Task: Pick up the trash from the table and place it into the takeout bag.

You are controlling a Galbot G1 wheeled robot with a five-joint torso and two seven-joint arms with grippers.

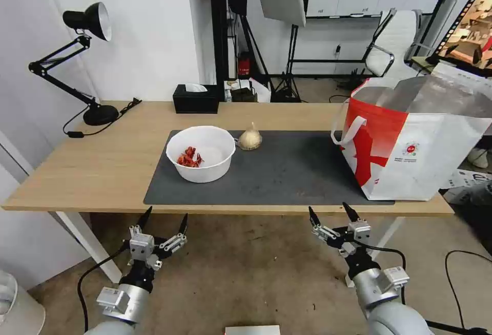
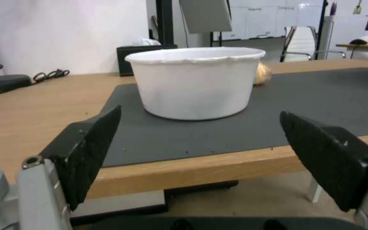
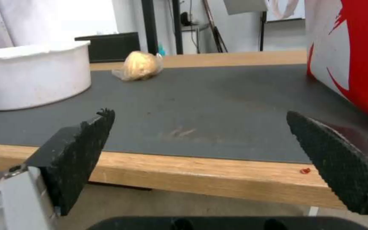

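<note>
**Two grippers wait in front of a half-cleared table**

A light-wood table [image 1: 102, 166] on white legs stands against a white wall, with studio stands, a white office chair [image 1: 392, 43] and cables in the room behind. A dark grey mat [image 1: 287, 176], flat and faintly scuffed, covers the middle of the tabletop. On the mat's left part sits a white round bowl [image 1: 201, 153], its thin rim slightly wavy, with red scraps [image 1: 189, 159] lying inside. Just beside the bowl, at its 2 o'clock, rests a beige knotted baggie [image 1: 249, 138], crinkled and lumpy. At the mat's 3 o'clock end stands the takeout bag [image 1: 415, 140], boxy, red and white, its mouth open on silver foil lining and a white strap handle [image 1: 347, 129] hanging at its near corner. A black tissue box [image 1: 196, 98] sits at 12 o'clock from the bowl by the wall, and a black desk lamp [image 1: 84, 58] at 10 o'clock near the table's far left corner.

Both grippers hover just in front of the table's near edge, a little above tabletop height, about level. The left gripper [image 1: 164, 218] points toward the bowl, its textured black fingers [image 2: 86, 150] spread and holding nothing. The right gripper [image 1: 330, 212] faces bare mat between baggie and bag, likewise spread and unladen.
</note>
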